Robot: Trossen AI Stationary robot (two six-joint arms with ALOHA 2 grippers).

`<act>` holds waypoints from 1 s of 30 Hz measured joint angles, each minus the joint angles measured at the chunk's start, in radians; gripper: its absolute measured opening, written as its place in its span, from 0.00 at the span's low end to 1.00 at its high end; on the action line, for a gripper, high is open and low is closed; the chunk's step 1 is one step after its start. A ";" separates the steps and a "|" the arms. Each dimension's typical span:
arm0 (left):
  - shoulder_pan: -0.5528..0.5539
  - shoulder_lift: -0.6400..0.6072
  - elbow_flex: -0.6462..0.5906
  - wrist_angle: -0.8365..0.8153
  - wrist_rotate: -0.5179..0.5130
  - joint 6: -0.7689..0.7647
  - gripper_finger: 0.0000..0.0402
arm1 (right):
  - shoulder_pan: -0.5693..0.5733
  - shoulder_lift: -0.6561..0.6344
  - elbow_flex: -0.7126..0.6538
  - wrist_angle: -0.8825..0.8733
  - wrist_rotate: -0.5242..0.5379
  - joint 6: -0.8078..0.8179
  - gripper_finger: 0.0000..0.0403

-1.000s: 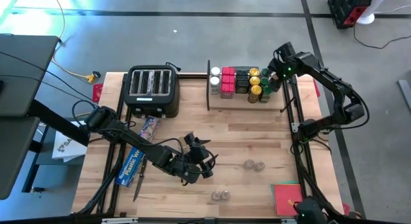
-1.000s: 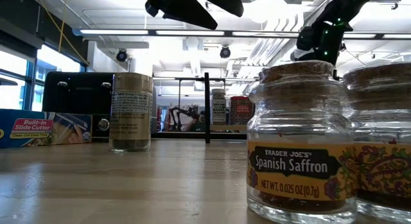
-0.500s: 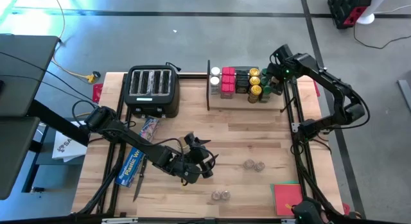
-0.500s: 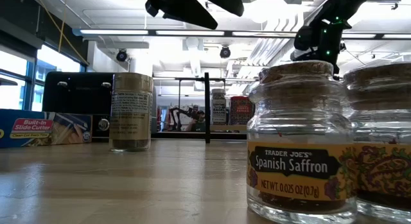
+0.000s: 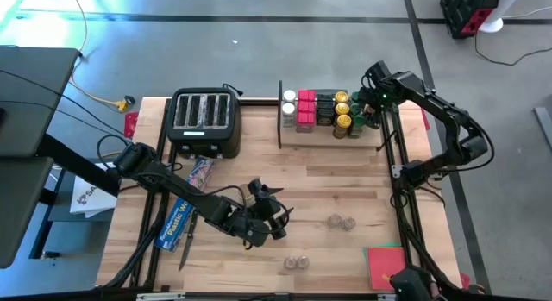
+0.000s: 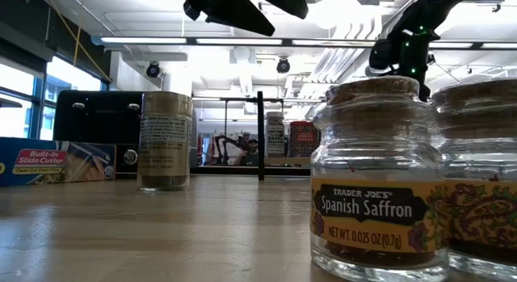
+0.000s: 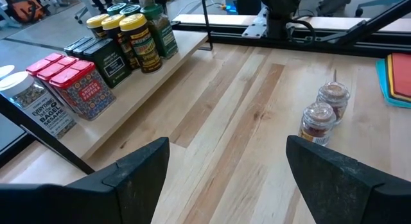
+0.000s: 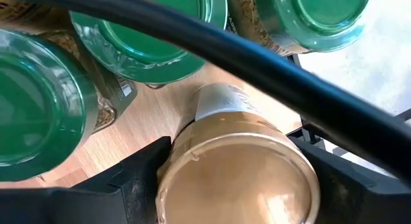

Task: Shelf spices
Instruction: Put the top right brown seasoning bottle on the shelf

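The shelf (image 5: 328, 139) stands at the table's far side, holding spices: white-lidded jars (image 5: 289, 103), red tins (image 5: 305, 109), black boxes (image 5: 324, 109), yellow-lidded jars (image 5: 342, 111) and green-lidded jars (image 8: 154, 31). My right gripper (image 5: 373, 101) is over the shelf's right end, open around a tan-lidded jar (image 8: 237, 179). My left gripper (image 7: 225, 179) hangs open above the table's middle, touching nothing. Two tiny clear jars (image 7: 318, 121) stand on the table beyond it. Two more (image 5: 296, 262) stand near the front edge, and a taller jar (image 6: 164, 141) stands on the table. My right gripper has the tan-lidded jar between its two fingers, one on each side of its round wall just under the lid (image 8: 183, 150). The fingers come steeply from above. The lid faces up. Whether the jar's bottom stands on the shelf cannot be seen.
A black toaster (image 5: 204, 122) stands at the far left, and a blue plastic-wrap box (image 5: 177, 223) lies under the left arm. A red pad (image 5: 385, 265) lies at the near right. A black cable of my right arm crosses close over the tan-lidded jar.
My right gripper has rolled a little about its own pointing line above the shelf's right end, staying in place with the same finger gap.
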 joint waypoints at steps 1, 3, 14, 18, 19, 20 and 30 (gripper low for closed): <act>0.000 0.000 0.000 0.000 0.000 0.000 0.77 | 0.000 0.000 0.002 -0.001 0.001 0.000 0.72; 0.003 0.000 0.000 0.004 0.000 0.006 0.77 | 0.001 0.001 0.008 -0.007 0.005 0.002 0.72; 0.015 0.000 0.000 0.008 0.030 0.011 0.77 | 0.001 -0.003 0.070 -0.028 0.008 0.058 0.72; 0.015 0.000 0.000 0.009 0.030 0.011 0.77 | 0.001 -0.004 0.074 -0.079 0.009 0.058 0.72; 0.015 0.000 0.000 0.009 0.030 0.011 0.77 | 0.001 -0.004 0.074 -0.083 0.009 0.059 0.73; 0.015 0.000 0.000 0.009 0.030 0.011 0.77 | 0.001 -0.004 0.075 -0.083 0.009 0.060 0.73; 0.015 0.000 0.000 0.010 0.031 0.011 0.77 | 0.001 -0.004 0.077 -0.086 -0.010 0.036 0.81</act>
